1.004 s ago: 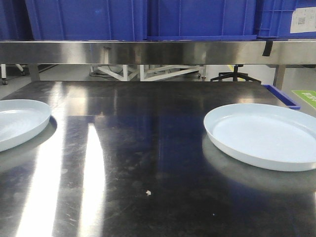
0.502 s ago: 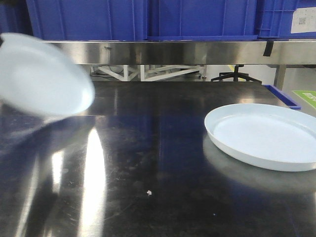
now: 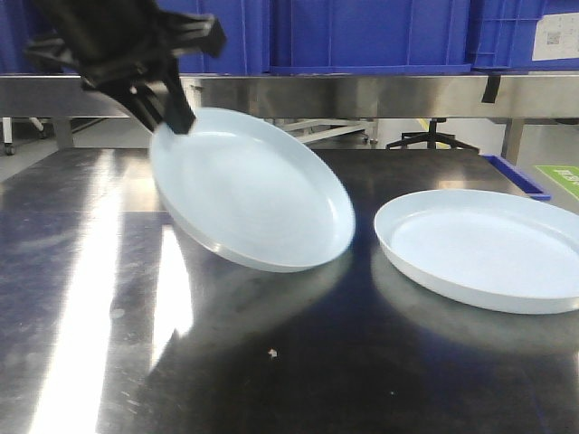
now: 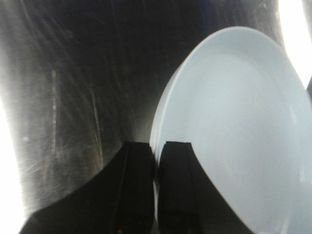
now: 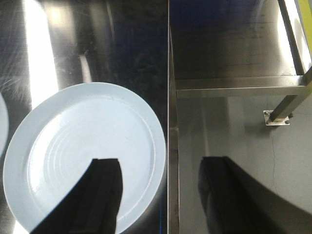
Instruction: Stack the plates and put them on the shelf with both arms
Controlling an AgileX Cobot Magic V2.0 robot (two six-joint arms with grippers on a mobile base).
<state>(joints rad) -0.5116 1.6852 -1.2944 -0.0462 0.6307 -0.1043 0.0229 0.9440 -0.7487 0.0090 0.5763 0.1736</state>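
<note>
Table [image 3: 271, 380]: dark, glossy steel top, scuffed, with bright streaks of glare on its left half. Shelf [image 3: 362, 95]: a steel ledge running across the back, above the table. Bins [image 3: 362, 36]: blue plastic, standing side by side on the shelf.

Right plate [image 3: 484, 249]: lies flat on the table at the right, hollow side up. In the right wrist view it [image 5: 83, 146] sits just beside the table's edge, with the floor [image 5: 243, 136] beyond.

Left plate [image 3: 253, 194]: raised and steeply tilted at left of centre, hollow face turned forward and rightward. Its upper rim is at the claw; its lower rim is low over the table, near the right plate but apart from it. Whether it touches the table cannot be told.

Left gripper [image 3: 167, 108]: black, at upper left, clenched on the left plate's rim. The left wrist view shows the jaws [image 4: 156, 165] nearly together, the rim of the plate [image 4: 234, 126] pinched between them.

Right gripper [image 5: 160, 163]: released, jaws spread wide and grasping nothing. One finger [image 5: 100, 195] hangs over the right plate, the other over the floor.
</note>
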